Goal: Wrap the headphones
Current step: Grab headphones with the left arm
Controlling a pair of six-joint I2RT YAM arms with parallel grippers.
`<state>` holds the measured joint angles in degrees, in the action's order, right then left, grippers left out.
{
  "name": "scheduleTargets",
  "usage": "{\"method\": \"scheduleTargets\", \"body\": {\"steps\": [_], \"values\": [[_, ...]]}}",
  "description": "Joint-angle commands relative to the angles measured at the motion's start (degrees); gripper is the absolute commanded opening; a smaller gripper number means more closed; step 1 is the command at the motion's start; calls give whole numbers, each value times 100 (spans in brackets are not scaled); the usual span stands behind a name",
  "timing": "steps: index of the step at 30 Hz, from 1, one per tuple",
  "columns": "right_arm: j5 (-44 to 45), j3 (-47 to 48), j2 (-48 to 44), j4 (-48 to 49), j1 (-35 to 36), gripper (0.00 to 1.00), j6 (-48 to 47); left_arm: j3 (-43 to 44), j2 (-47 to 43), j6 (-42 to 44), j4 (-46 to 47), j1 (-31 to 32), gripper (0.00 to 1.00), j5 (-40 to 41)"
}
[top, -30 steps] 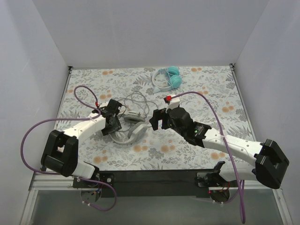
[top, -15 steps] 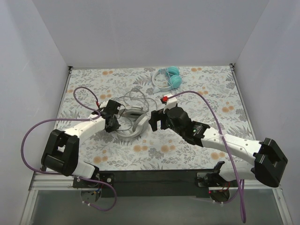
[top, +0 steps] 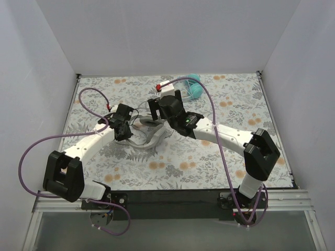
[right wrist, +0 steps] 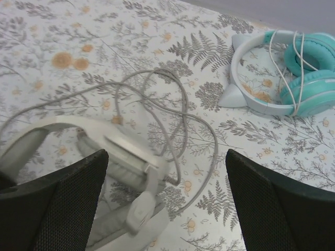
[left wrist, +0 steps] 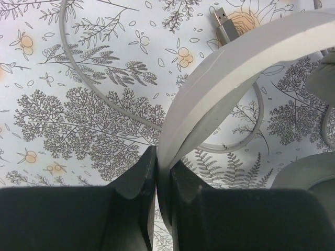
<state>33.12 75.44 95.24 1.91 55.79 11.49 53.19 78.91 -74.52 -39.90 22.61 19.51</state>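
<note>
Left gripper (left wrist: 163, 163): pinched tight on white headphones (left wrist: 235, 57) at headband, centre-left | right gripper (right wrist: 165, 157): fingers spread wide, empty, above their far side | teal headphones (right wrist: 309, 78): far, right of centre

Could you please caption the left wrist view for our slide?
Left end effector shut on the white-grey headphones' headband, grey cable and USB plug on the floral tablecloth.

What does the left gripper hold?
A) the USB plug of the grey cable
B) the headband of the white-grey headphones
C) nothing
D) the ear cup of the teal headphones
B: the left wrist view shows the left gripper shut on the pale headband of the white-grey headphones.
</note>
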Motion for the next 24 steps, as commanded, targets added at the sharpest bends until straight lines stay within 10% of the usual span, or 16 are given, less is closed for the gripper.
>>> {"method": "scheduleTargets", "body": {"steps": [1,16,24], "values": [[405,401,302,-419,-261,98,-120,332,-438,60,9,-2,0,9],[730,-1250,-770,-314,-630,98,73,947,-693,183,-229,-29,0,-649],[-1289,-1788,-2298,547,-1394,98,-94,1097,-983,631,-290,-20,0,-1045]]}}
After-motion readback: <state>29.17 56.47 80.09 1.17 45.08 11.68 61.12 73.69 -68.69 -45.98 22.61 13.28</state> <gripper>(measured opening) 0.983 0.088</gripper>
